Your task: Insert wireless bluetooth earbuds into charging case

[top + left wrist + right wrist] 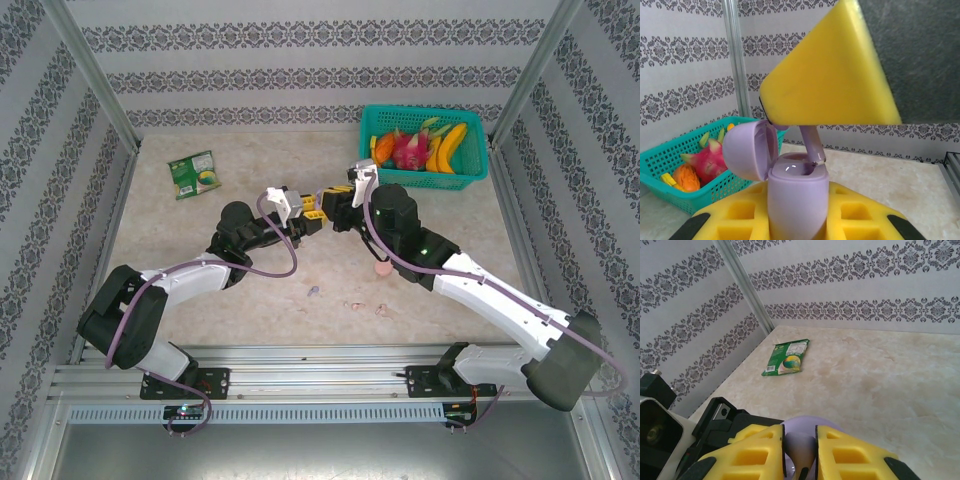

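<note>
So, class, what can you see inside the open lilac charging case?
A lilac earbud dips into the top recess of the charging case. The recess's depths, and any other earbud, are hidden behind the case's wall.

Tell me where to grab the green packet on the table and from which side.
Take the green packet across its narrower width, near the middle, coming straight down from above. It lies flat, printed face up, on the table, so probably only its two long edges offer opposing sides to pinch.
</note>
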Controlling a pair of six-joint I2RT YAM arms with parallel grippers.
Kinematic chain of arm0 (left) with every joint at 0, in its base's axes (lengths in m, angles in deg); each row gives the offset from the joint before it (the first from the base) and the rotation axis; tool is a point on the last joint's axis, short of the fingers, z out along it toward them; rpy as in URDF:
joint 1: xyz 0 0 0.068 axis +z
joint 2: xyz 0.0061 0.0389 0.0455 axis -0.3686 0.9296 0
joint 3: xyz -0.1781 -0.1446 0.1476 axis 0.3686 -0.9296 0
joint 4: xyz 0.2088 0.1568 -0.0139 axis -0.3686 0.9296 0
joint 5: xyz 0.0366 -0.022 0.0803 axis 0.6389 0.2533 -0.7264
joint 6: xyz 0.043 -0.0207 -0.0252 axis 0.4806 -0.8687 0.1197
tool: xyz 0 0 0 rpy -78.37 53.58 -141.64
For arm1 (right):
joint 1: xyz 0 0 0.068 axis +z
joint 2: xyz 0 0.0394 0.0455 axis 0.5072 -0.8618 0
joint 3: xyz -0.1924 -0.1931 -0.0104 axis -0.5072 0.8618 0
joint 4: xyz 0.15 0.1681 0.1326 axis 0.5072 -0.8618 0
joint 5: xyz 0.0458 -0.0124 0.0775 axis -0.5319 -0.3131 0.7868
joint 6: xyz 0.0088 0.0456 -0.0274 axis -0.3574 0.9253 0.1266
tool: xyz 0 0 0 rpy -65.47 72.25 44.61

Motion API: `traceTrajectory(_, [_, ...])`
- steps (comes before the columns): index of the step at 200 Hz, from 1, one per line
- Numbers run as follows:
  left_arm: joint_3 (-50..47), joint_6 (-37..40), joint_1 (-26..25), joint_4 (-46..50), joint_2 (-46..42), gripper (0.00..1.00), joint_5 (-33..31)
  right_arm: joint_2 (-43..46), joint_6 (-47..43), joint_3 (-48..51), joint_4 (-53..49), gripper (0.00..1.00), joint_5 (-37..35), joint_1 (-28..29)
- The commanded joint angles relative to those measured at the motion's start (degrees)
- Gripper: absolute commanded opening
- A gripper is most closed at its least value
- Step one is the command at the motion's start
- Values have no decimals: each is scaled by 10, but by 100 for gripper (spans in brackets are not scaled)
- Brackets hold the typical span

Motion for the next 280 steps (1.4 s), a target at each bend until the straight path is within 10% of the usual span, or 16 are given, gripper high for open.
traceTrajectory(1, [20,6,-9,-4,-17,0,20,-2,10,-15,18,20,4,-5])
traceTrajectory(280, [29,2,-9,2,-22,0,21,-36,-87,-20,-12,16,35,15])
